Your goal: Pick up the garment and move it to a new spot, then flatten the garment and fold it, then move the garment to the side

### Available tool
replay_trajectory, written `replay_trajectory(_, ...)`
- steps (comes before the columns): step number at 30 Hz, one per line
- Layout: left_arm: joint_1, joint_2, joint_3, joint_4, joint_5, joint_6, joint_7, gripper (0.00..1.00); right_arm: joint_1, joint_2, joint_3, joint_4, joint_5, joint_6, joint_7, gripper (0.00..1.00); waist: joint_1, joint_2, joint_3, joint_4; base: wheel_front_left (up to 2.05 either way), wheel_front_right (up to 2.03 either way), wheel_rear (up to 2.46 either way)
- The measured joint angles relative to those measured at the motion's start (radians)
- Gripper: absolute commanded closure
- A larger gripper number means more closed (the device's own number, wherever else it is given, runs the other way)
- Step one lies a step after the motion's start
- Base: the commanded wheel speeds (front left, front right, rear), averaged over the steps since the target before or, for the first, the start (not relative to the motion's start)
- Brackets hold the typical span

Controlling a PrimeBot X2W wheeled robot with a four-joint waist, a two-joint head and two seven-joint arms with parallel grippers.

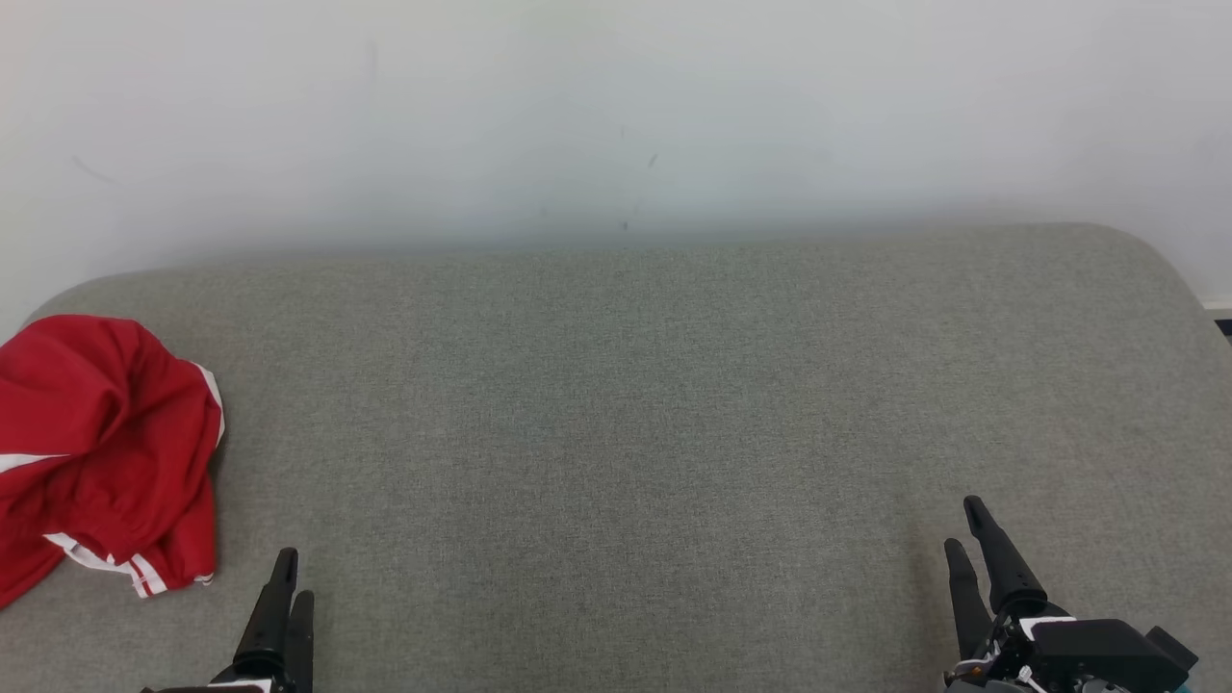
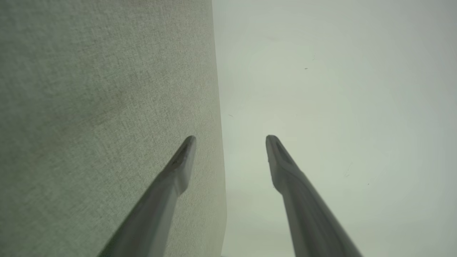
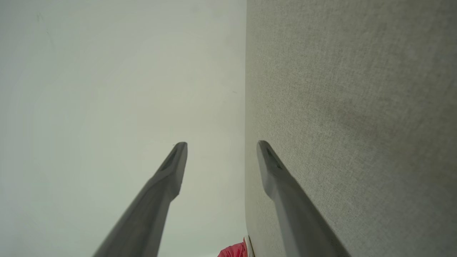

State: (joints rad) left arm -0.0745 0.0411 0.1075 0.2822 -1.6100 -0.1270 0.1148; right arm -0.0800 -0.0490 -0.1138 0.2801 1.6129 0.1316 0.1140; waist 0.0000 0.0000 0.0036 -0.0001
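A crumpled red garment (image 1: 101, 452) with white stripes lies at the far left of the grey fabric surface (image 1: 626, 433), partly cut off by the head view's left edge. A small red piece of the garment (image 3: 234, 251) peeks in at the bottom of the right wrist view. My left gripper (image 1: 294, 576) hovers above the surface at the lower left, just right of the garment and apart from it; its fingers (image 2: 178, 167) stand open with nothing between them. My right gripper (image 1: 965, 526) sits at the lower right, far from the garment, fingers (image 3: 275, 171) open and empty.
The grey cushioned surface has rounded far corners and ends against a plain white wall (image 1: 616, 115). Its right edge drops off near a dark strip (image 1: 1222, 327) at the far right. Bare fabric stretches between the two grippers.
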Motion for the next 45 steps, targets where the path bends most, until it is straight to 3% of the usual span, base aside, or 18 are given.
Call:
replay_trajectory(10,0.008,-0.001,-0.008,-0.001,0.119,0.001,-0.052,0.0,0.011,-0.026,0.037,-0.01,-0.081,0.0,-0.05,0.0,0.0,0.0,0.002,0.0,0.0,0.0,0.0)
replay_trajectory(19,0.012,0.0,-0.025,-0.005,0.325,0.006,-0.089,0.0,0.015,-0.033,0.047,-0.014,-0.276,0.0,-0.09,0.0,0.0,0.0,0.005,-0.003,0.0,0.0,0.0)
replay_trajectory(30,0.015,0.0,-0.061,-0.011,0.562,0.045,-0.133,0.0,0.021,-0.036,0.056,-0.009,-0.502,0.0,-0.135,0.0,0.0,0.0,0.007,-0.002,0.0,0.0,0.0)
replay_trajectory(45,0.034,0.001,-0.085,-0.022,0.784,0.085,-0.187,0.0,0.025,-0.04,0.072,0.007,-0.735,0.0,-0.187,0.0,0.0,0.0,0.008,-0.001,0.0,0.0,0.0)
